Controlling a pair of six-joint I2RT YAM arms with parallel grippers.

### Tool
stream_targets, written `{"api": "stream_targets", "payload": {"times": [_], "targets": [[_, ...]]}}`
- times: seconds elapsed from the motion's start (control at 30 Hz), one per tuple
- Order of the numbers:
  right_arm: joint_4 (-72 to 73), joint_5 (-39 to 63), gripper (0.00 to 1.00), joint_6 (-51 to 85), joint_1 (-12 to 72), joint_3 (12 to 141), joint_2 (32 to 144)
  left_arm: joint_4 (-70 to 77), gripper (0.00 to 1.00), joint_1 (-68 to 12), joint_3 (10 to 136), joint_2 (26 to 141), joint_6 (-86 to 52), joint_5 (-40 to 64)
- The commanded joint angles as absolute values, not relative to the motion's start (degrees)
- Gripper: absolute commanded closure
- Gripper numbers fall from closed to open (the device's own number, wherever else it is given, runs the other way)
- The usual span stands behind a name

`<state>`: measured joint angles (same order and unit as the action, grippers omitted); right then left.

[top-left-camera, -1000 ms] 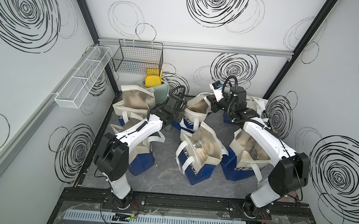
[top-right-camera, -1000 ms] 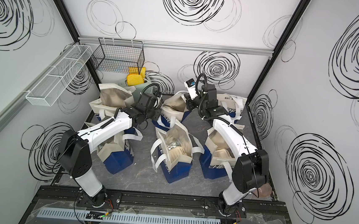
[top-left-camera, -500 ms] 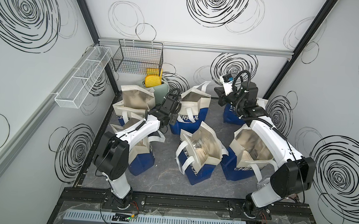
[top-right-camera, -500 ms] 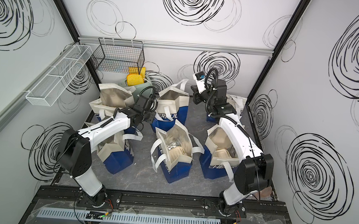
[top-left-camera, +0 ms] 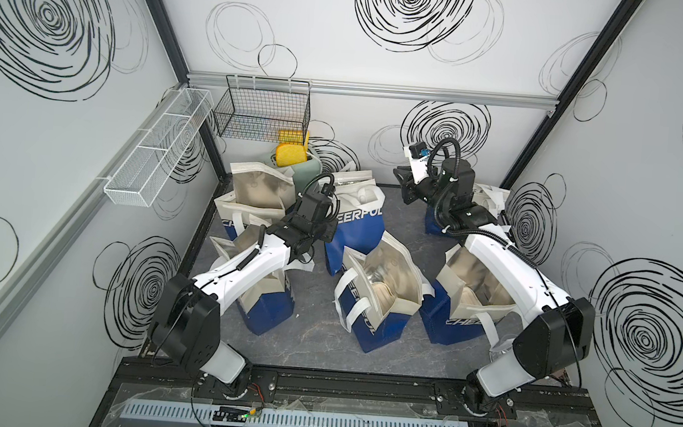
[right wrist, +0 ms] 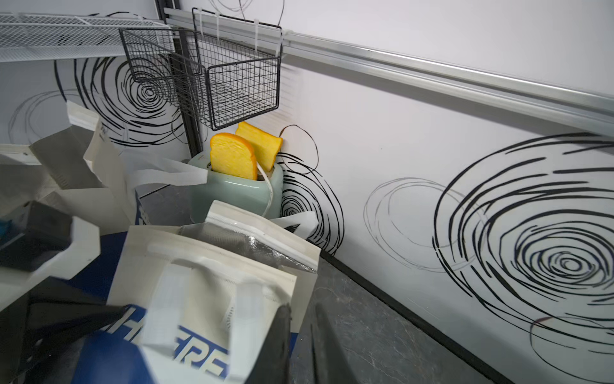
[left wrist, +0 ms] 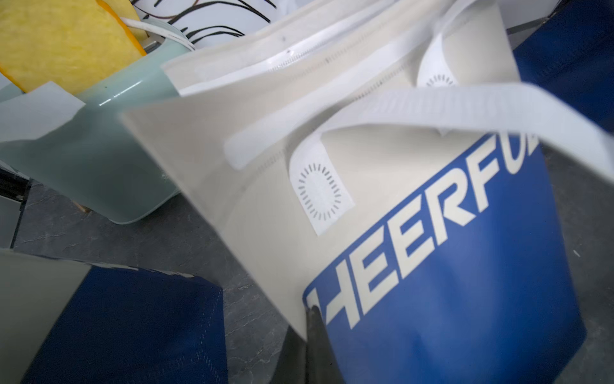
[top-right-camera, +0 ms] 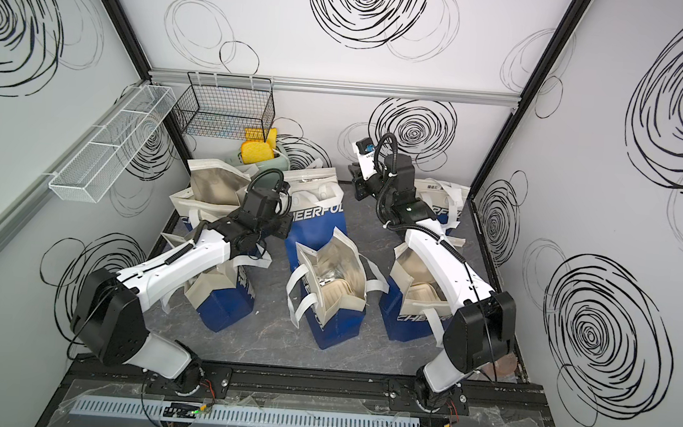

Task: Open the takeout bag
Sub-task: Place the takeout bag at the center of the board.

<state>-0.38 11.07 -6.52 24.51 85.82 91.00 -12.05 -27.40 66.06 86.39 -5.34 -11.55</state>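
The takeout bag (top-left-camera: 356,228), blue below and cream above with white handles, stands upright at the back middle in both top views (top-right-camera: 317,221). Its mouth is parted a little, and silver lining (right wrist: 247,240) shows inside. My left gripper (left wrist: 312,312) is shut on the bag's cream side edge, low on its left side (top-left-camera: 329,227). My right gripper (right wrist: 301,310) hangs above and to the right of the bag (top-left-camera: 403,178). Its fingers stand a narrow gap apart with nothing between them.
Several more open blue-and-cream bags stand around: front middle (top-left-camera: 375,296), right (top-left-camera: 470,300), front left (top-left-camera: 266,300), back left (top-left-camera: 255,199). A pale green toaster (top-left-camera: 307,171) with yellow bread (top-left-camera: 290,155) sits in the back corner. A black wire basket (top-left-camera: 264,112) and a white one (top-left-camera: 157,150) hang on the walls.
My right gripper has let go of the bag's top, opened slightly and pulled up and to the right. The bag has swung from tilted to upright. My left gripper keeps its hold.
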Motion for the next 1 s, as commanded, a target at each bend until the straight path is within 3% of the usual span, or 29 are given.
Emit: {"api": "stream_targets", "payload": {"times": [0.0,0.17,0.37,0.43,0.73,0.97], "targets": [[1.6,6.9,0.84,-5.1,24.2,85.4,88.4,-6.1,1.0,-28.1,64.1,84.6,-4.7,-10.9],[1.9,7.5,0.83,-5.4,23.5,84.4,87.7,-1.0,1.0,-29.7,61.5,82.2,-1.1,-11.6],[1.2,12.1,0.59,2.9,19.6,87.6,88.5,10.9,1.0,-34.1,53.5,76.4,8.7,-14.9],[-0.3,14.5,0.58,9.9,17.3,90.1,89.6,14.3,1.0,-35.0,51.0,75.0,10.5,-16.7],[-20.1,26.2,0.54,23.2,13.3,107.6,97.7,30.2,1.0,-35.3,40.3,72.1,17.1,-16.8],[-41.6,31.6,0.5,25.5,16.0,114.8,101.1,44.4,1.0,-35.3,35.3,72.7,22.8,-15.2]]}}
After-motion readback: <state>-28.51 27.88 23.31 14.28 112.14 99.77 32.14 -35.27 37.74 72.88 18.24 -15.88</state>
